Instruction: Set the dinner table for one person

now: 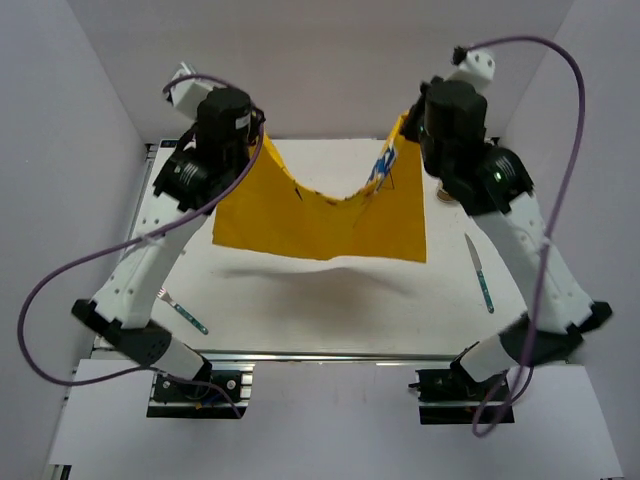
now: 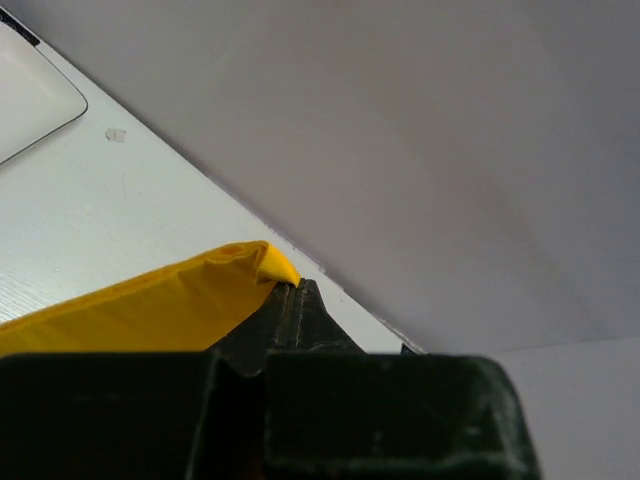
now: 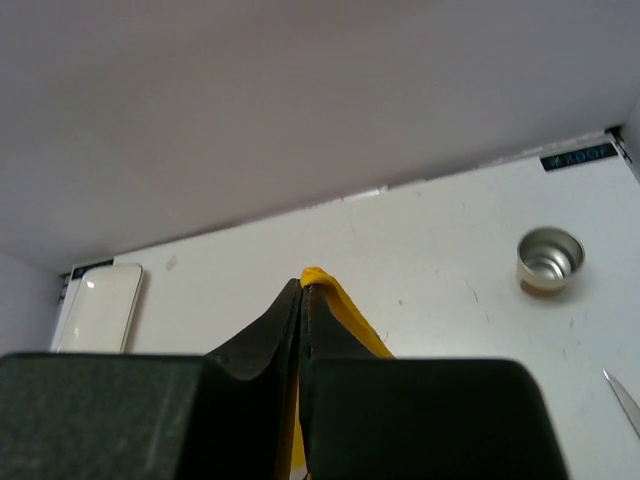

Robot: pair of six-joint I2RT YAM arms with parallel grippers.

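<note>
Left gripper (image 2: 290, 292) and right gripper (image 3: 303, 296), each clamped on the yellow mat (image 1: 320, 220), should lower it taut toward six o'clock on the dinner table (image 1: 330, 312).

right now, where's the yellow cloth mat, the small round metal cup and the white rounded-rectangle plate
yellow cloth mat (image 1: 320, 225): top view, hanging middle
small round metal cup (image 3: 549, 260): right wrist view, its open inside
white rounded-rectangle plate (image 3: 98, 307): right wrist view, flat centre
</note>
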